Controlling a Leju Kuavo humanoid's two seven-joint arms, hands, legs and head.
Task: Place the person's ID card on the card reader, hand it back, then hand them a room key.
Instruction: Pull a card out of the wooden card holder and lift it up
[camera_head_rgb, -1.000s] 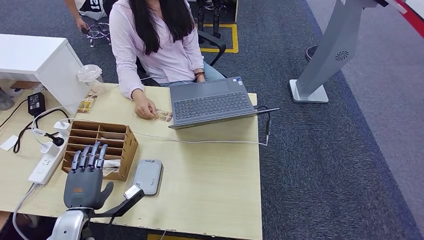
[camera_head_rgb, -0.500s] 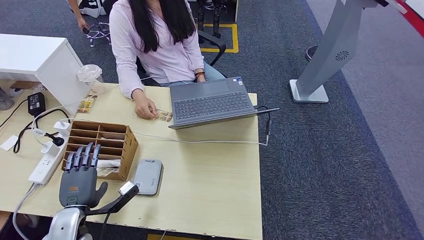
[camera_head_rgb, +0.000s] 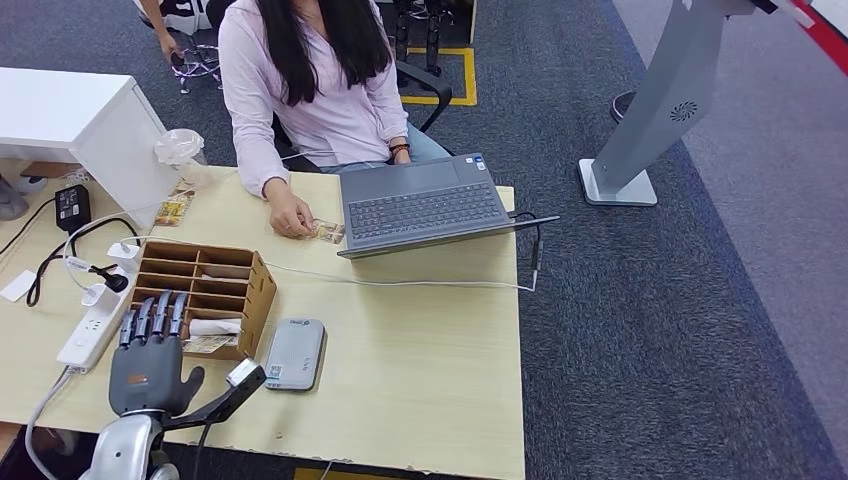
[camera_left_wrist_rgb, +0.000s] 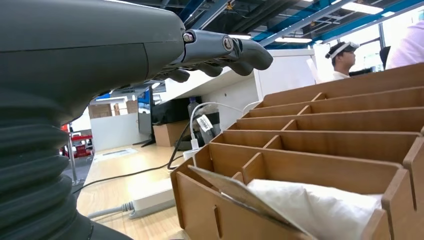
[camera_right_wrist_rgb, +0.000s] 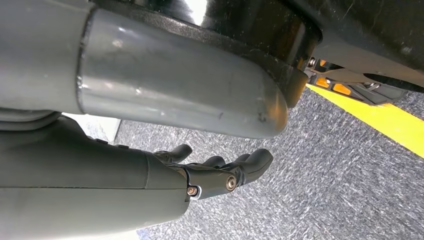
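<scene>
Left hand flat and empty at the wooden organizer; ID card under the person's hand by the laptop

The left hand (camera_head_rgb: 148, 365) hovers over the near left part of the desk (camera_head_rgb: 420, 350), palm down, fingers (camera_head_rgb: 150, 318) stretched straight and slightly apart, holding nothing. Their tips reach the near edge of the wooden organizer (camera_head_rgb: 205, 282), a brown rack of open compartments. In the left wrist view the fingers (camera_left_wrist_rgb: 235, 47) hang above the organizer (camera_left_wrist_rgb: 320, 145) without touching it, and a card with white paper (camera_left_wrist_rgb: 305, 202) lies in the nearest compartment. In the head view the same near row holds a white paper roll (camera_head_rgb: 215, 326) and a printed card (camera_head_rgb: 208, 343).

Just to the right of the organizer lies the grey card reader (camera_head_rgb: 295, 353), flat on the desk, nothing on top of it. A white power strip (camera_head_rgb: 95, 325) sits left of the organizer.

At the far side, a seated person in a pale pink shirt (camera_head_rgb: 310, 100) rests a hand (camera_head_rgb: 290, 218) on the desk, fingers touching the ID card (camera_head_rgb: 328, 232), which lies flat just beside the left edge of the open laptop (camera_head_rgb: 425, 205). A white cable (camera_head_rgb: 400, 282) runs across the desk in front of the laptop.

The right hand (camera_right_wrist_rgb: 220, 172) hangs over grey carpet (camera_right_wrist_rgb: 340, 175) near a yellow floor line (camera_right_wrist_rgb: 385, 120), fingers loosely extended and apart, empty
</scene>
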